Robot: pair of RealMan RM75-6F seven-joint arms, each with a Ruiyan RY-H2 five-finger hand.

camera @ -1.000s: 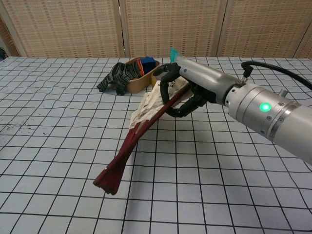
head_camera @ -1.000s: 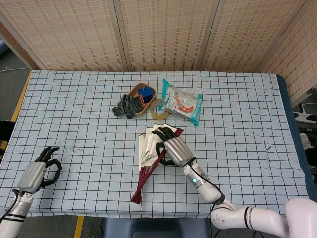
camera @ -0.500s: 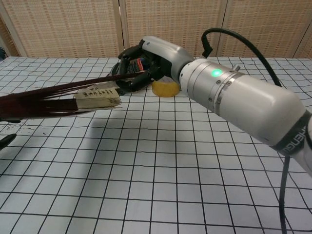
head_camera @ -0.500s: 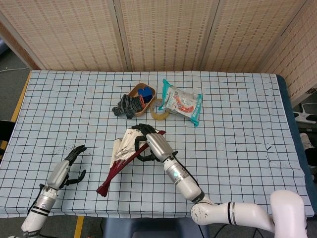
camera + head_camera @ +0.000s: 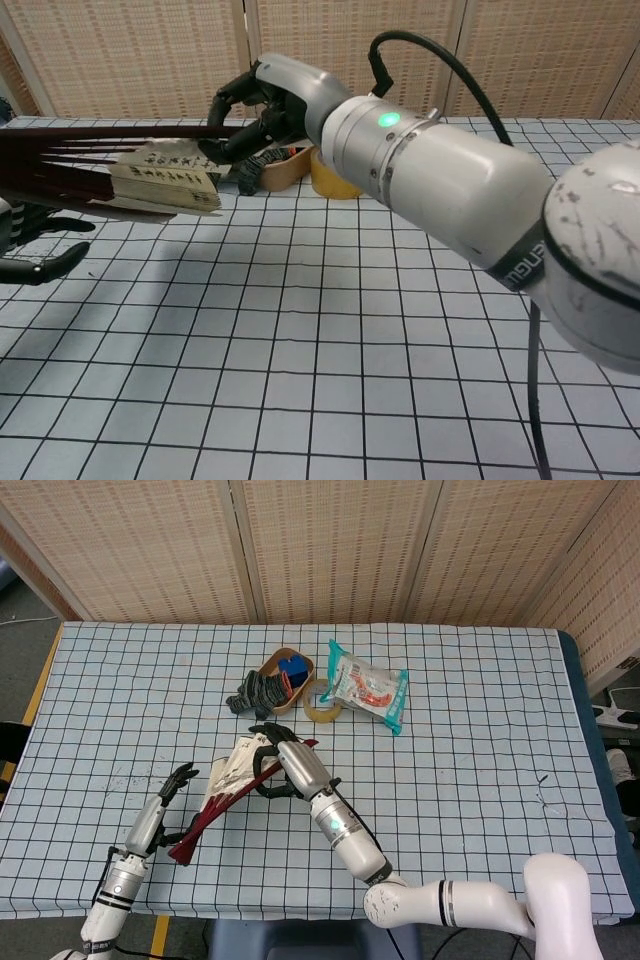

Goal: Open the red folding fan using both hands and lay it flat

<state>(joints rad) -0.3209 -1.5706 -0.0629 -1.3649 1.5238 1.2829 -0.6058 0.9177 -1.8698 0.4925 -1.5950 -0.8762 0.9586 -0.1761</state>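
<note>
The red folding fan [image 5: 232,780] is partly spread, showing dark red ribs and cream paper leaves. It is off the table and tilted, with its handle end low to the left. My right hand [image 5: 288,765] grips it by the ribs near the upper end. In the chest view the fan [image 5: 150,175] stretches off the left edge, with the right hand [image 5: 262,105] wrapped over the ribs. My left hand [image 5: 160,808] is just left of the handle end, its fingers apart; whether it touches the fan is unclear. That left hand [image 5: 35,250] also appears below the fan.
At the back of the checked tablecloth [image 5: 480,780] stand a wooden bowl [image 5: 288,670] with a blue item, a dark bundle [image 5: 255,693], a tape roll [image 5: 322,710] and a snack packet [image 5: 367,687]. My right forearm [image 5: 450,190] fills much of the chest view.
My right hand has carried the fan leftward and off the table. My left hand has risen and moved right, up to the fan's handle end.
</note>
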